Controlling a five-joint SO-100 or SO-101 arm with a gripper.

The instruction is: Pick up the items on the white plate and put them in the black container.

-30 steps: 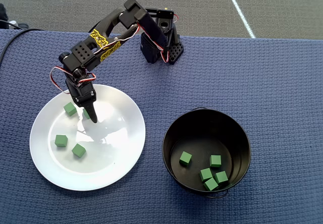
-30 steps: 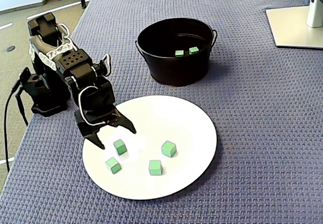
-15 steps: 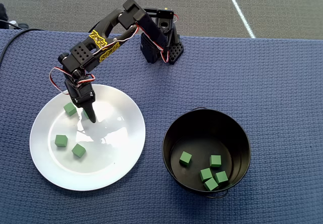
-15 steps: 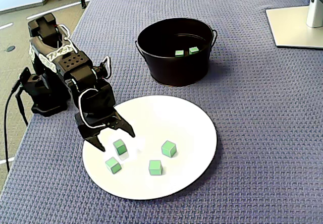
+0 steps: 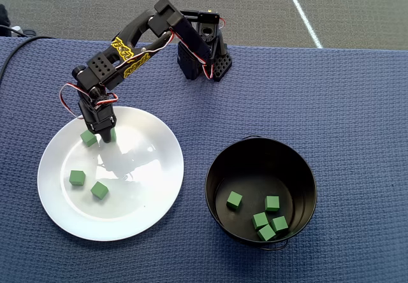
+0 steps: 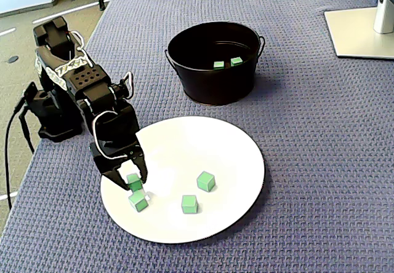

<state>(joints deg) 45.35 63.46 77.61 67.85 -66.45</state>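
Four green cubes sit on the white plate (image 5: pixel 146 200) right now. Two of them lie apart from the arm: in the overhead view one (image 5: pixel 77 178) is near the plate's left side and another (image 5: pixel 99 190) is just beside it, lower right. A third cube (image 5: pixel 88 138) is right next to the gripper (image 5: pixel 102 136), on its left in that view. The fourth cube (image 6: pixel 133 181) is between the fingers, best seen in the fixed view, where it's tucked between the two black tips with the jaws closed in around it. Both cube and tips look down at plate level; I can't tell if it's lifted at all.

The black pot (image 5: pixel 220 168) stands well apart from the plate, off to the right in the overhead view, wire handle lying down against the rim. Five more cubes are inside it: one (image 5: pixel 234 199) alone toward the left of the pot floor, the other four bunched near the lower right.

The arm (image 5: pixel 127 50) is black with yellow tape on one link, reaching from its base (image 5: pixel 204 63) at the far edge down onto the plate's upper left rim. Everything's on a blue textured mat (image 5: pixel 357 104). In the fixed view there's a grey monitor stand (image 6: pixel 360 30) at the top right corner.
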